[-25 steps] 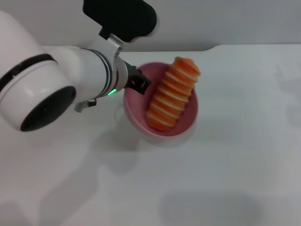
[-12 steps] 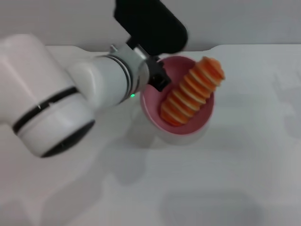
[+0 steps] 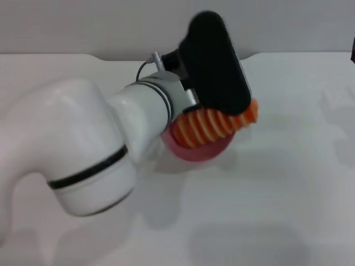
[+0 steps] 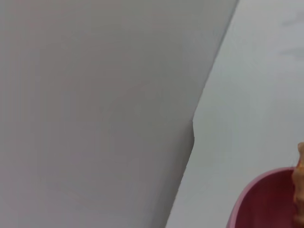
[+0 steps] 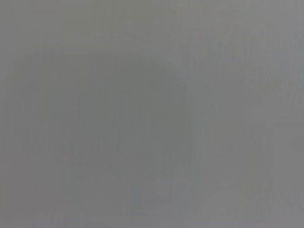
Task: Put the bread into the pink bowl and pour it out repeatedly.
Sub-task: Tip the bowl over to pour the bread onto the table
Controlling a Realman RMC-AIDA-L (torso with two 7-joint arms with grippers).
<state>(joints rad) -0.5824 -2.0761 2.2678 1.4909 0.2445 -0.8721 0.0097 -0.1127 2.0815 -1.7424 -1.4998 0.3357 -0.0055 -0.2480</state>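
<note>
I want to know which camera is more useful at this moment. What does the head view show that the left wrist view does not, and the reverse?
Only the head view shows the left arm reaching over the table, its black wrist housing covering most of the pink bowl, and the bread along nearly its whole length, one end sticking out past the rim.

Of the two, only the left wrist view shows a large plain grey surface filling most of the picture.

Both show part of the bowl rim, a bit of the bread and the white table. Neither shows the gripper's fingers.

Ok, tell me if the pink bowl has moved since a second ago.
Yes. The pink bowl has tipped toward the table's front, bread still inside.
</note>
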